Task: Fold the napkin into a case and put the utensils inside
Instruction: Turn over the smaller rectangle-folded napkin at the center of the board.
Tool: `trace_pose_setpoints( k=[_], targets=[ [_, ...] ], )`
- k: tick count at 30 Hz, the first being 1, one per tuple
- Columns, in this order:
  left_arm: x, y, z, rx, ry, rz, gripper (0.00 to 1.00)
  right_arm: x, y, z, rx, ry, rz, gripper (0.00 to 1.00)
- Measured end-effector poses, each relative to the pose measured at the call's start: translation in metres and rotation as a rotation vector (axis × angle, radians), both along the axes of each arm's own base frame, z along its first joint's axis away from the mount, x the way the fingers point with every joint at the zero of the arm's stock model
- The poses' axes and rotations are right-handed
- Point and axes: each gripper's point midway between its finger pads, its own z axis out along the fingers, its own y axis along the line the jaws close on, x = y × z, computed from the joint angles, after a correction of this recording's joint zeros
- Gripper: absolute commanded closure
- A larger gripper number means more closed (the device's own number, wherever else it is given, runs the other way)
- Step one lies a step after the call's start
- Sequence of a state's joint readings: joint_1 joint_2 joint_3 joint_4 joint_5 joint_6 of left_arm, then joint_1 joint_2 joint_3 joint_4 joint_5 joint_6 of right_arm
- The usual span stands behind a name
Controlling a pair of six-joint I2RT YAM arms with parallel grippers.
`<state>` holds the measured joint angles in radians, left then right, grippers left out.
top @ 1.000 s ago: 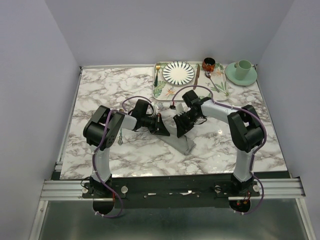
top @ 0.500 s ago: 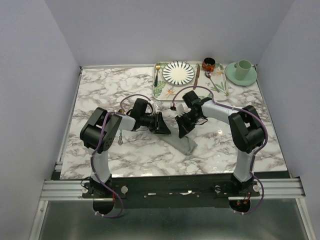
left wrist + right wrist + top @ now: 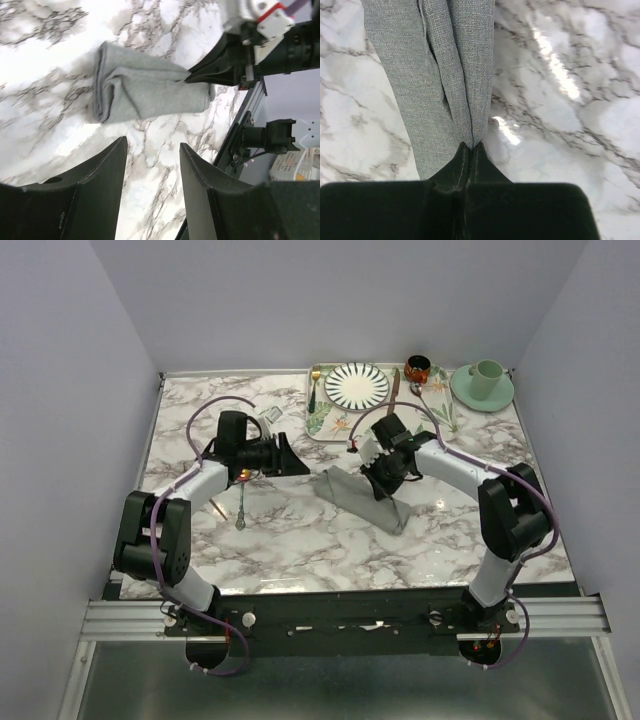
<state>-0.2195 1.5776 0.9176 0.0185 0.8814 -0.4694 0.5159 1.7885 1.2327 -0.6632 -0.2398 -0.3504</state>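
The grey napkin (image 3: pixel 350 492) lies on the marble as a narrow folded strip, slanting from upper left to lower right. My right gripper (image 3: pixel 380 484) is shut on a fold along its edge; in the right wrist view the cloth (image 3: pixel 435 75) runs away from the pinched jaws (image 3: pixel 470 146). My left gripper (image 3: pixel 292 458) stands open to the left of the napkin, clear of it. Its fingers (image 3: pixel 105 170) frame bare marble, with the napkin (image 3: pixel 145 92) beyond. A slim utensil (image 3: pixel 241 508) lies under the left arm, partly hidden.
At the back stands a leaf-patterned tray (image 3: pixel 322 423) with a striped plate (image 3: pixel 357 385), a gold fork (image 3: pixel 314 388) and a knife (image 3: pixel 394 392). A small dark cup (image 3: pixel 417 367) and a green cup on a saucer (image 3: pixel 486 380) sit at the back right.
My left gripper opened, let go of the napkin and swung away to the left. My right gripper closed on the cloth, and the strip has shifted up and to the right.
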Motion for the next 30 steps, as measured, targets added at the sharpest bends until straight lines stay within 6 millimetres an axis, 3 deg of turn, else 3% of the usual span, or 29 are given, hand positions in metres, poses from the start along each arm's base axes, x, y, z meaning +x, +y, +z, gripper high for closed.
trace_pose_setpoints(
  k=[6, 15, 30],
  targets=[
    [-0.001, 0.030, -0.008, 0.038, 0.020, 0.063, 0.45, 0.025, -0.012, 0.018, -0.060, -0.154, 0.005, 0.99],
    [-0.001, 0.048, -0.010, 0.057, 0.033, 0.102, 0.45, 0.057, -0.015, 0.038, -0.155, -0.387, 0.030, 0.99],
    [-0.004, 0.064, -0.015, 0.069, 0.051, 0.139, 0.45, 0.044, 0.004, 0.035, -0.278, -0.628, 0.111, 0.99]
  ],
)
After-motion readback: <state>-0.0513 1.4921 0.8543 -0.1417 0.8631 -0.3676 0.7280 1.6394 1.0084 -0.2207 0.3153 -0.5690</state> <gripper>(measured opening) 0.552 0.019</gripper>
